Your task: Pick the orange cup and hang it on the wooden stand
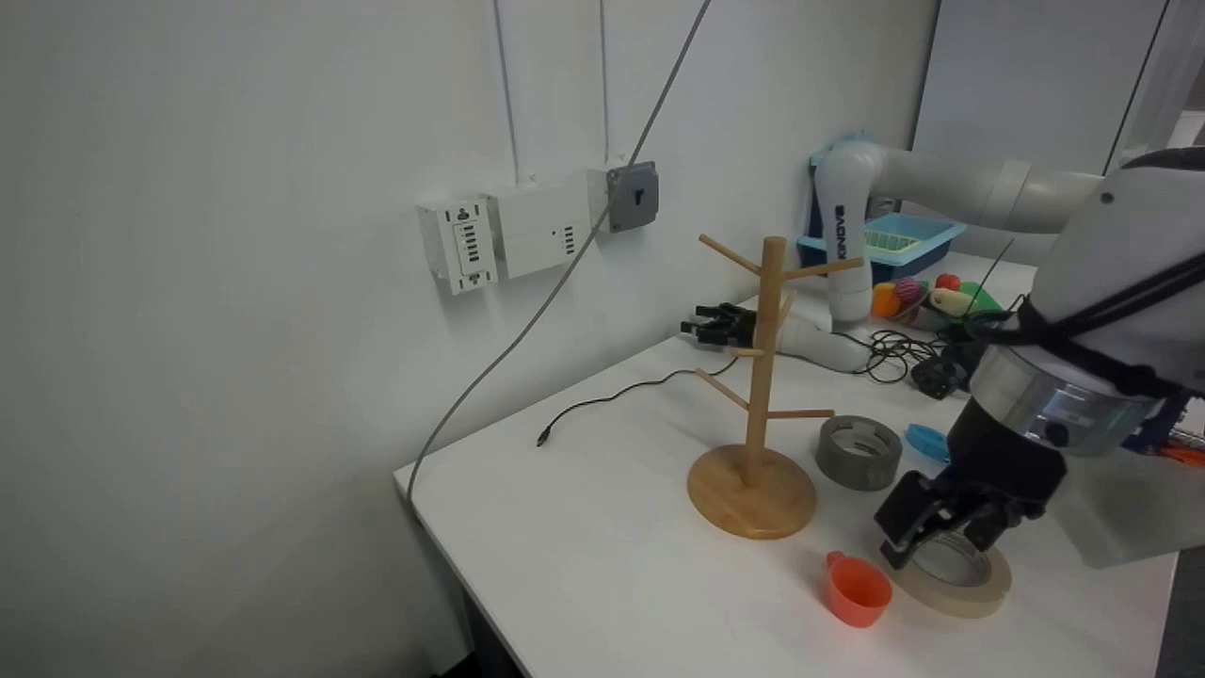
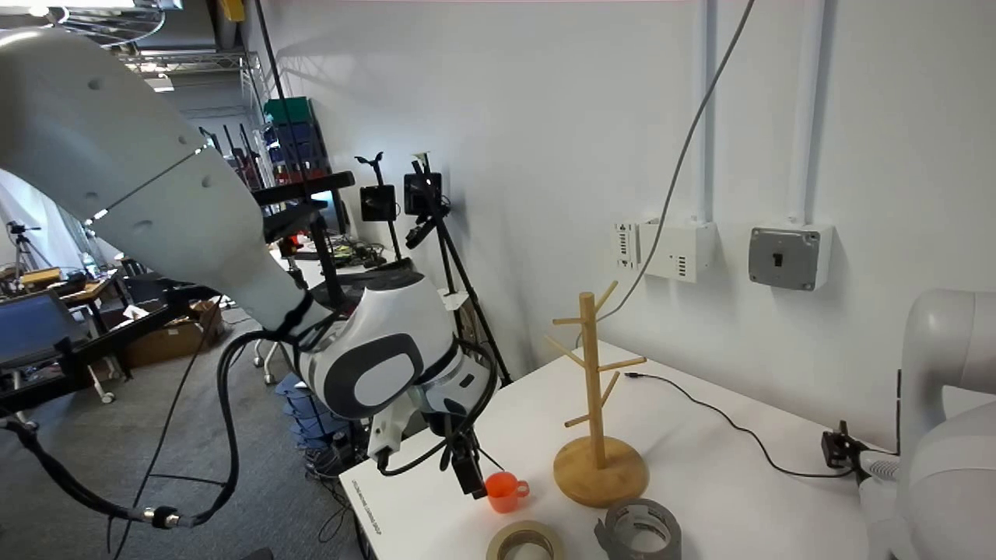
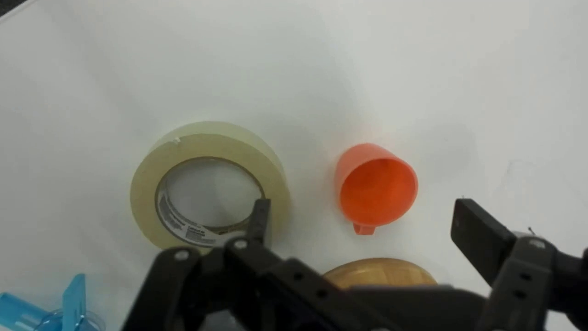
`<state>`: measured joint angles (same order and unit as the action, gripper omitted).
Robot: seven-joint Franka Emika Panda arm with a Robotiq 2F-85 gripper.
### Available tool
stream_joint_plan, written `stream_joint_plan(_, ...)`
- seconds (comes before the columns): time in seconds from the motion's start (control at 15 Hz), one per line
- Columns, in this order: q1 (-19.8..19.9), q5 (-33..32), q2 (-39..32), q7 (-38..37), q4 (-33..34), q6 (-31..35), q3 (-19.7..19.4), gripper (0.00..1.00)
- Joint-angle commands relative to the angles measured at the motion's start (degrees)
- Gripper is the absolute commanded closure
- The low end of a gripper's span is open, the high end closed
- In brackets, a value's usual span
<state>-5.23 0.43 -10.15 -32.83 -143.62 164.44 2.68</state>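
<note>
The orange cup [image 1: 859,591] stands upright on the white table, its handle toward the wooden stand. It also shows in an exterior view [image 2: 503,493] and in the wrist view [image 3: 377,189]. The wooden stand [image 1: 751,497] is upright with bare pegs; its post shows in an exterior view [image 2: 593,389]. In the wrist view only part of its round base [image 3: 381,271] shows, behind the gripper. My gripper [image 3: 363,204] is open and empty, fingers wide apart, above the table. The cup lies between the finger lines in the wrist view. In an exterior view the gripper [image 1: 939,544] hangs over the beige tape ring.
The beige tape ring [image 3: 144,193] lies close beside the cup. The grey tape roll [image 1: 847,471] stands beside the stand's base. A small blue item [image 1: 927,443] lies behind the gripper. Another robot arm [image 1: 847,202], a black cable [image 1: 640,384] and the wall are at the back.
</note>
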Motion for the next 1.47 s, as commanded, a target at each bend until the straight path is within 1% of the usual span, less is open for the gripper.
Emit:
stream_joint_plan(0.0, -3.7, -1.6, -4.3, -3.1, 3.4, 1.9, -3.1, 0.0)
stream_joint_plan(0.07, -4.0, -0.7, -4.9, -2.3, 4.1, 1.2, -3.1, 0.0)
stream_joint_plan(0.13, -3.3, 0.9, -2.5, -0.1, 2.1, 0.0, -2.6, 0.0)
stream_joint_plan(0.33, -4.2, 0.9, -4.0, -0.3, 3.3, 0.0, -3.0, 0.0)
stream_joint_plan(0.67, -4.2, 0.9, -4.2, -0.2, 3.5, 0.0, -3.1, 0.0)
stream_joint_plan(0.73, -4.7, -0.2, -4.4, -0.9, 3.5, 0.8, -3.8, 0.0)
stream_joint_plan(0.8, -4.5, 0.3, -4.6, -0.1, 3.6, 0.8, -3.3, 0.0)
stream_joint_plan(1.2, -6.4, -0.1, -8.0, -0.6, 5.6, 3.1, -3.5, 0.0)
stream_joint_plan(1.4, -8.0, -0.4, -10.0, -1.1, 7.1, 4.3, -4.8, 0.0)
